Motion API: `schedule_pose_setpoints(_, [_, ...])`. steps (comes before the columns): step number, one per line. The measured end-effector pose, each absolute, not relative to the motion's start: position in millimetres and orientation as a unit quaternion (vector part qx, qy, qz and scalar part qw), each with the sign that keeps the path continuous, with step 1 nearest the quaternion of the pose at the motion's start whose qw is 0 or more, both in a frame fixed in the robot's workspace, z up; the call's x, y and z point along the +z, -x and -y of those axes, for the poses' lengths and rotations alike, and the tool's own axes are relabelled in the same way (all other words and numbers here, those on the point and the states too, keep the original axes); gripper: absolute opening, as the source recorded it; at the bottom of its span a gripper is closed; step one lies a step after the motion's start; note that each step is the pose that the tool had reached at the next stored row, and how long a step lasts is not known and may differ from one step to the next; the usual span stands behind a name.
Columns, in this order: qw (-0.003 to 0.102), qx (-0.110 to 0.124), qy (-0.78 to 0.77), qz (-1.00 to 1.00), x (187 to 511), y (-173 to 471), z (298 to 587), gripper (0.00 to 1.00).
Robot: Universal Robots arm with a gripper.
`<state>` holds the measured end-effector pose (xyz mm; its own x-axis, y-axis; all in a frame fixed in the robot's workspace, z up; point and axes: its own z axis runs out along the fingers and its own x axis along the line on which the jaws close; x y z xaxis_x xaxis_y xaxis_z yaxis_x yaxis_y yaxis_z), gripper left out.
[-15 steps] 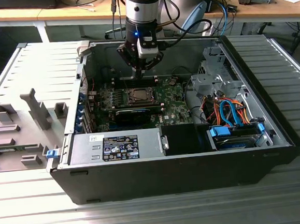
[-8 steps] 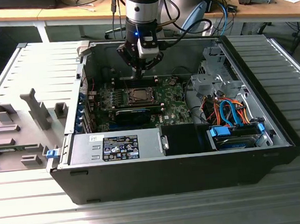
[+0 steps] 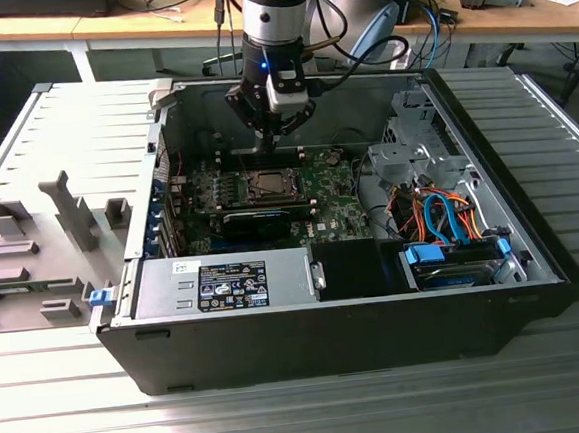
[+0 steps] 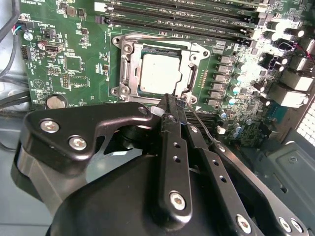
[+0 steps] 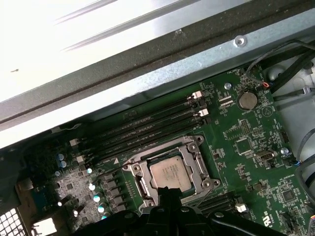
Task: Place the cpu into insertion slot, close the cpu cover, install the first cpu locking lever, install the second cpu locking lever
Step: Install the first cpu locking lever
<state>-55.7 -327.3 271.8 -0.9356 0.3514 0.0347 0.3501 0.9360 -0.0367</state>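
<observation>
While the gripper (image 3: 275, 129) hangs over the open computer case (image 3: 464, 143) in the exterior view, its two black fingers (image 4: 173, 142) lie pressed side by side in the second wrist view, closed with no gap between them; a thin wire lever (image 4: 202, 127) runs along their tips, though whether it is actually pinched cannot be told. Item one: the cpu (image 4: 160, 73), dull silver square, seated flat in the insertion slot (image 4: 129, 69), at 12 o'clock from the fingertips in the second wrist view; it also appears in the first wrist view (image 5: 170, 171). Item two: the cpu cover (image 4: 189, 58), silver frame plate, lying down around the chip with the metal top showing through its window. Item three: green motherboard (image 3: 333, 198), on the case floor, socket near its centre. Item four: long black memory slots (image 5: 142, 132), just beside the socket. Item five: grey power supply box (image 3: 224, 282), at 6 o'clock from the socket in the exterior view. Item six: orange and blue cables (image 3: 440, 215), at 3 o'clock.
</observation>
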Motion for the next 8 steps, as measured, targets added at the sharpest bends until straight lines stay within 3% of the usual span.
schedule_pose_setpoints(8, [0.02, 0.015, 0.167, 0.986, 271.8, 55.7, 327.3, 0.11])
